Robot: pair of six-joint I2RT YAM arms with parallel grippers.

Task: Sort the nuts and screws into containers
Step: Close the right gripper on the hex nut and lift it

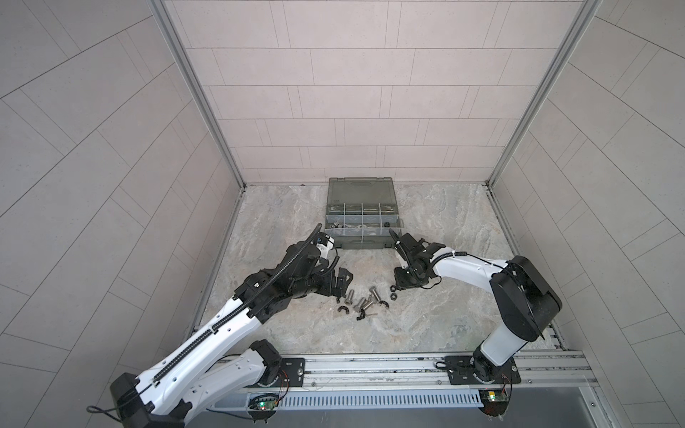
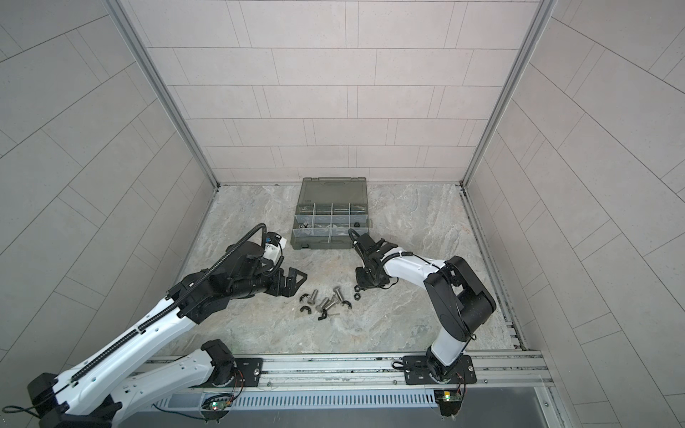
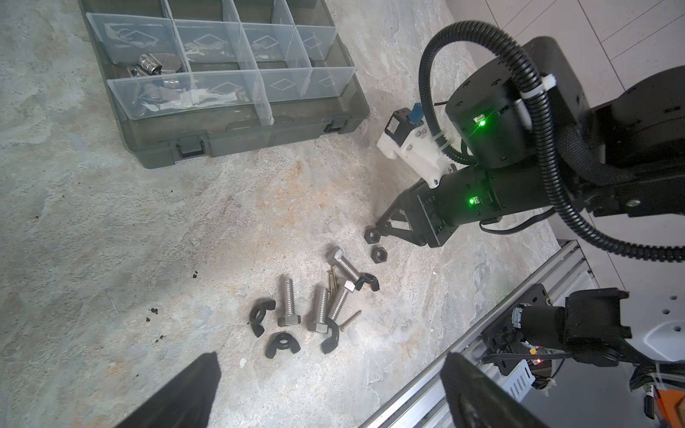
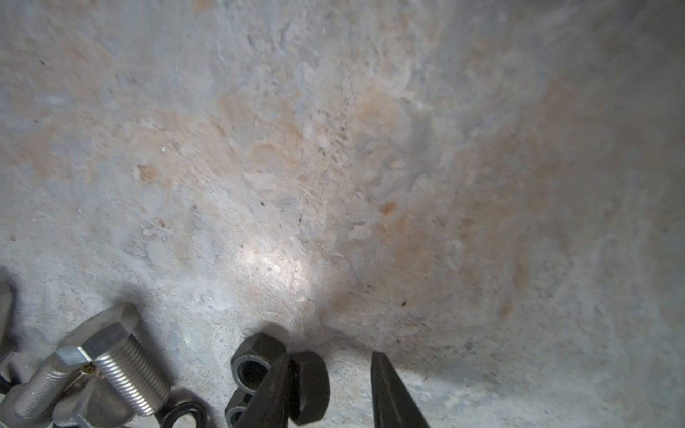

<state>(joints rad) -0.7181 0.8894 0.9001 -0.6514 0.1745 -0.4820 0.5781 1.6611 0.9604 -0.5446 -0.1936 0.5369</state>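
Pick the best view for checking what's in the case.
Left wrist: the case is close, so dividers and silver parts in its compartments read clearly. In both top views the case is small and far; contents are barely legible. Right wrist shows only table, bolts and nuts, no case.

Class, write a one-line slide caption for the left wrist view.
Right hand at two black hex nuts; bolts, wing nuts loose nearby; organiser case open.

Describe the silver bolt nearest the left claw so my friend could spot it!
Start at the grey-green organiser case at the back of the table, then come forward to the little heap of silver bolts. Your bolt lies on the side toward the left gripper, the only one touching no other bolt.
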